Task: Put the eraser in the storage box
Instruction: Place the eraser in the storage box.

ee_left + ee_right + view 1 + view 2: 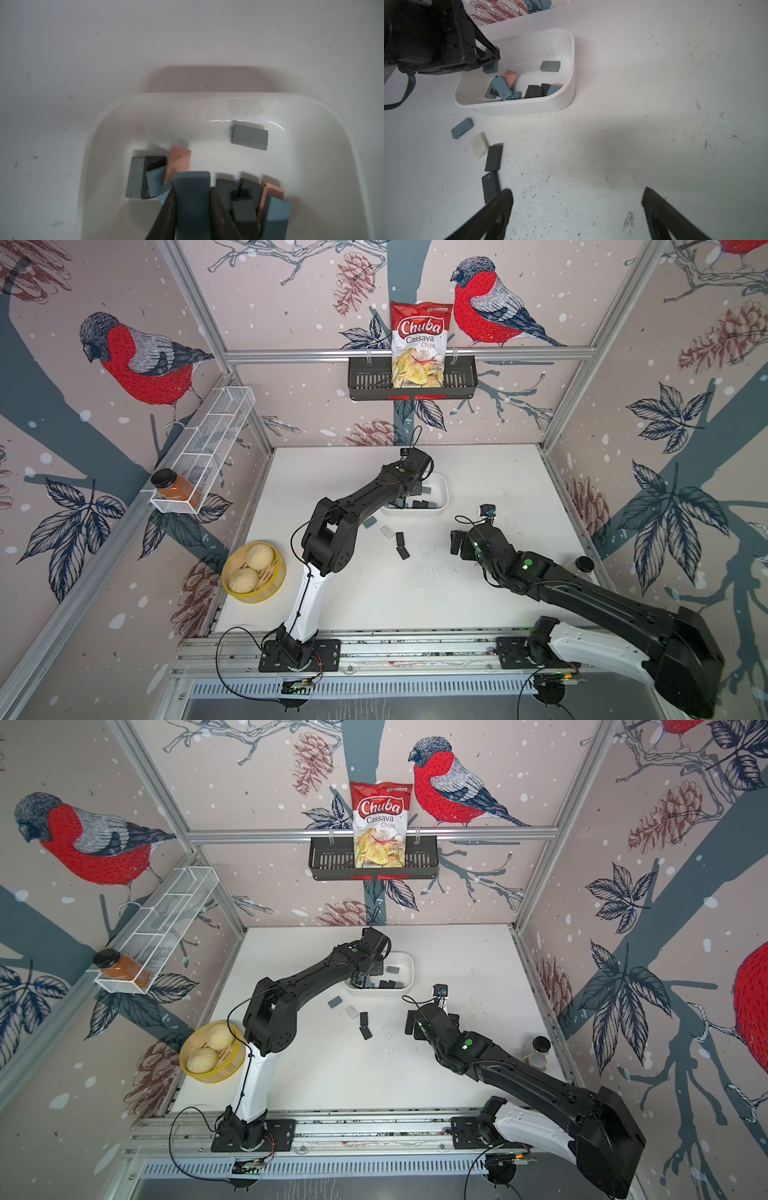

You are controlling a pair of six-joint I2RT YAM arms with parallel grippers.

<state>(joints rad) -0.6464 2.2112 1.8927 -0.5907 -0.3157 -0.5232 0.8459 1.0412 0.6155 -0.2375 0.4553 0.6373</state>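
Twin overhead views; left wrist view close onto storage box [529, 108], right wrist view mostly onto worktop

Storage box [443, 497] partly behind left arm [365, 493]

The storage box [207, 108] is smooth, glossy white plastic with bright glints on its inner wall. The blue eraser [192, 207] looks matt, smooth and rubbery, pinched by the left claw [192, 188], whose dark fingers [166, 214] are matt and scuffed. The worktop [654, 104] is matt white, scratched and flecked with dark crumbs. At 12 o'clock, the chip bag [419, 344] is shiny film; at 10 o'clock, the rack [216, 435] is white-coated wire mesh.
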